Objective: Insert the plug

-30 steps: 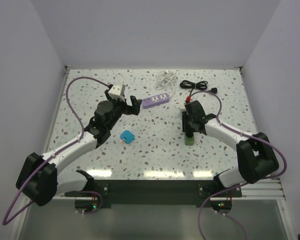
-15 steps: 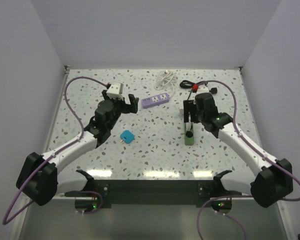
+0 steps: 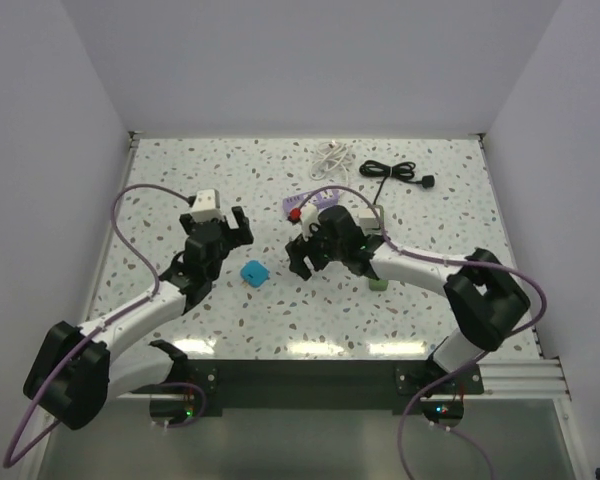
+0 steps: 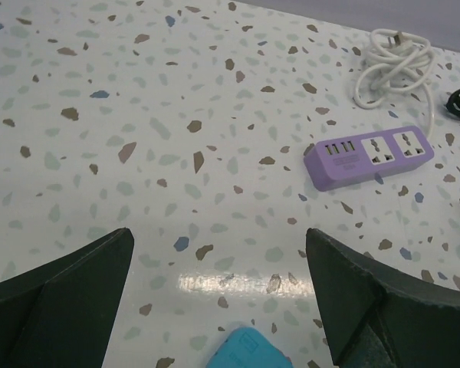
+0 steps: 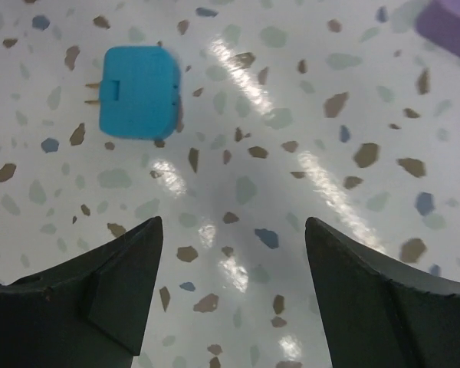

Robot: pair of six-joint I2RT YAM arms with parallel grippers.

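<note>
Since the earlier frame the right arm has swung left across the worktop (image 3: 180,170), away from the green block (image 3: 378,281), which now stands alone near its forearm. The right tool (image 5: 232,224) has gone from partly open to wide open, and it now hangs just beside the blue plug (image 5: 136,102) with nothing between its fingers. The left arm has drawn back a little toward its own side. Its left tool (image 4: 218,234) is spread wide and empty.

We read this as the right arm lining up to pick the plug, which has yet to be grasped. The plug lies flat on the worktop between the two tools, well apart from the purple power strip (image 4: 368,156).

The right wrist view gives us what the overhead one cannot: the plug's prongs point left in that view, away from the strip's corner at the top right. The left wrist view shows the strip's sockets facing up and the white cable (image 4: 395,65) coiled behind it. From above, the right arm hides part of the strip.
</note>
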